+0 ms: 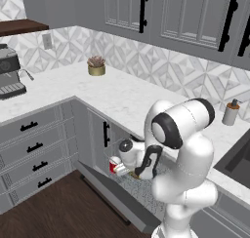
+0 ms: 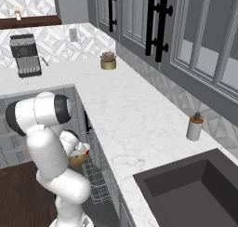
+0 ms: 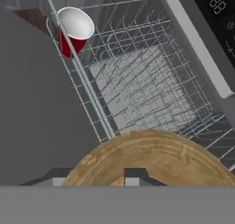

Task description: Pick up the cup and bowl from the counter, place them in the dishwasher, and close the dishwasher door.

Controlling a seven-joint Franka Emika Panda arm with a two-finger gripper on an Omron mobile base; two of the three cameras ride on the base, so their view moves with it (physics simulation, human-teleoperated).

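Note:
The dishwasher door lies folded down, with the wire rack pulled out over it. Inside the rack's far corner stands the red cup with a white inside, also seen as the cup by my wrist. The tan wooden bowl sits low in the rack right at my gripper, its rim crossing the fingertips; the bowl is partly hidden by my arm. Whether the jaws still hold the rim is hidden. The white counter runs above the dishwasher.
On the counter stand a potted plant, a grey soap dispenser and a coffee machine. A dark sink lies to the right. Grey drawers flank the dishwasher on the left; its control strip runs alongside the rack.

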